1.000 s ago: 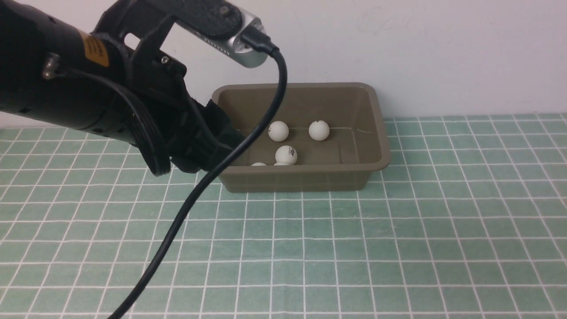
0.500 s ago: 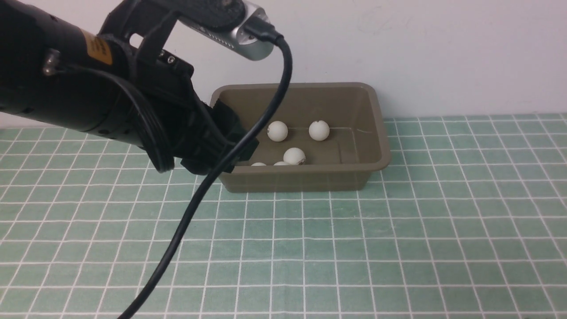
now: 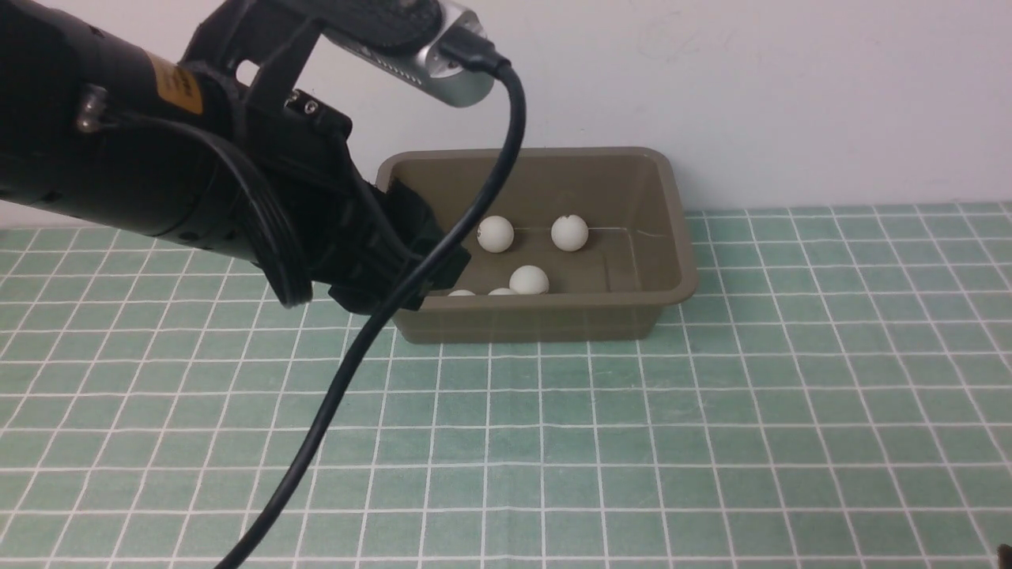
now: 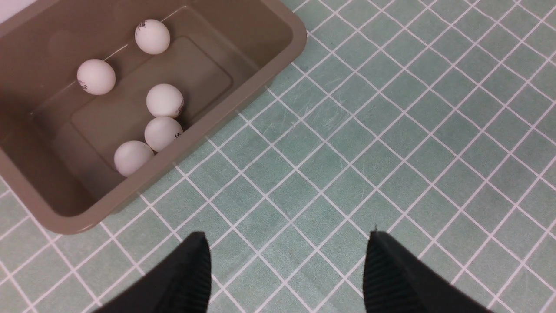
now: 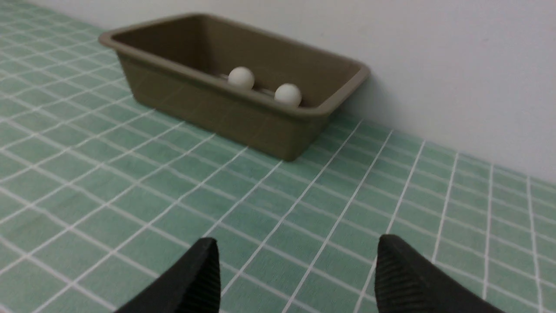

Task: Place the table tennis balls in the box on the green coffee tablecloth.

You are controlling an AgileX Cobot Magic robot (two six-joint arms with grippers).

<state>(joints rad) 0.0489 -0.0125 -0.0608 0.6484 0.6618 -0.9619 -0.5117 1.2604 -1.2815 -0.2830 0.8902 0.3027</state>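
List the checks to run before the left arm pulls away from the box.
1. All five table tennis balls inside the box: ok.
2. No ball lying on the green coffee tablecloth: ok, none in any view.
3. Left gripper open and empty: ok.
4. Right gripper open and empty: ok.
5. Left gripper clear of the box rim: ok, it hangs over the cloth beside the box.
6. Balls at rest: cannot tell.
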